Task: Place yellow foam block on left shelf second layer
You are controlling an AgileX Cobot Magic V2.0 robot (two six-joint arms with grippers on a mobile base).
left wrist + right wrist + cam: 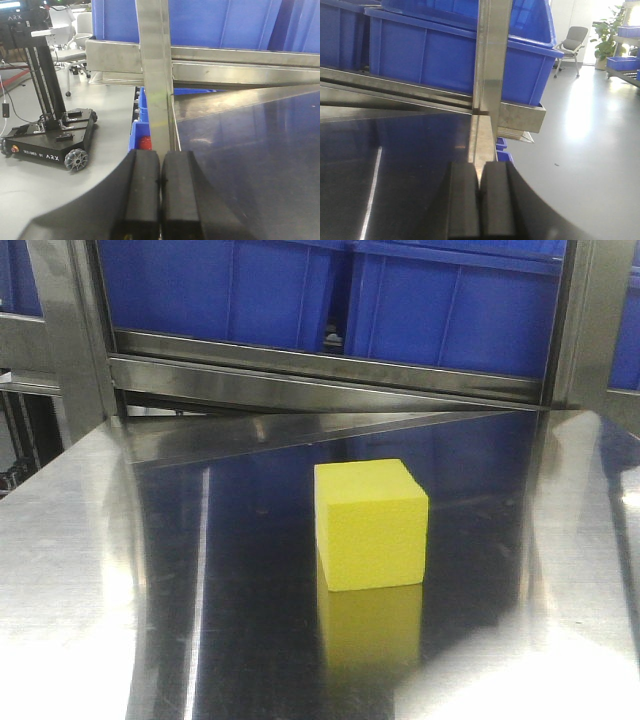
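My left wrist feed: left gripper (160, 167) matte black, sits directly below steel upright (155, 75). Two blocky rectangular fingers (142, 190), top corners rounded, meet flush along thin dark seam. Black housing flares outward from finger bases in smooth curve. My right wrist feed: right gripper (480, 175) same build, squared black fingers, faint sheen, hairline seam between them, curved black shoulders.

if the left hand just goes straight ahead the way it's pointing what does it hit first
Most likely the steel shelf upright, which stands directly ahead of the shut left hand in its wrist view, with a blue bin behind it. How near it is, the picture does not tell.
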